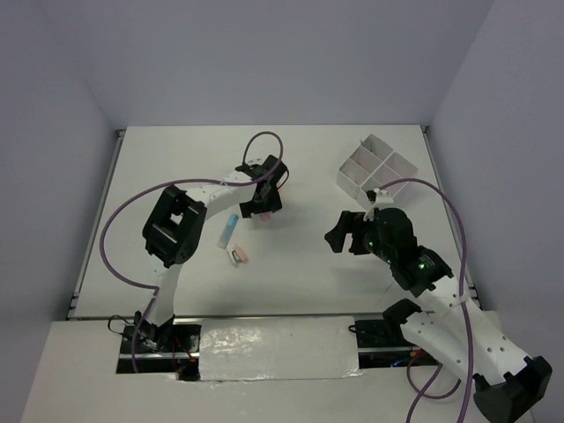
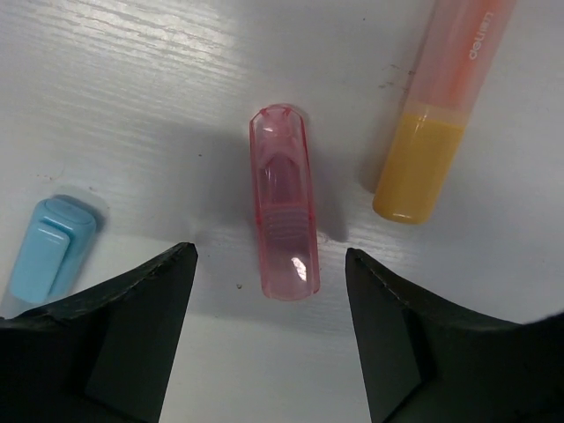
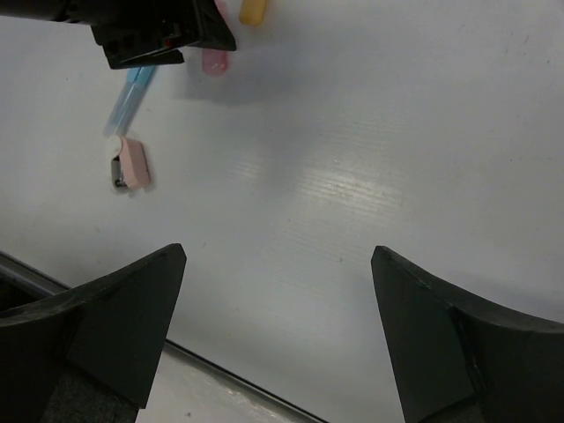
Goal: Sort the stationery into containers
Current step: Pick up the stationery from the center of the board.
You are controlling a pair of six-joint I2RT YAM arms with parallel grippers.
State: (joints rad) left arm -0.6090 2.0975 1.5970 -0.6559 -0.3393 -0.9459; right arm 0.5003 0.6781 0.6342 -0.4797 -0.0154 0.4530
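Observation:
A clear pink cap (image 2: pixel 284 216) lies on the white table, its near end between my left gripper's open fingertips (image 2: pixel 269 257). An orange highlighter (image 2: pixel 441 115) lies to its right and a light blue piece (image 2: pixel 48 247) to its left. From above, the left gripper (image 1: pixel 261 204) hovers low over these at table centre-left. A thin blue pen (image 1: pixel 227 231) and a pink clip-like piece (image 1: pixel 240 256) lie just nearer. The white four-compartment tray (image 1: pixel 374 167) stands at the back right. My right gripper (image 1: pixel 339 231) is open and empty, above bare table (image 3: pixel 278 254).
The right wrist view shows the pink clip piece (image 3: pixel 132 163), the blue pen (image 3: pixel 132 97), the pink cap (image 3: pixel 214 62) and the left gripper's body (image 3: pixel 159 31) to the far left. The table's near edge (image 3: pixel 229 374) runs below the right fingers. Walls enclose the table.

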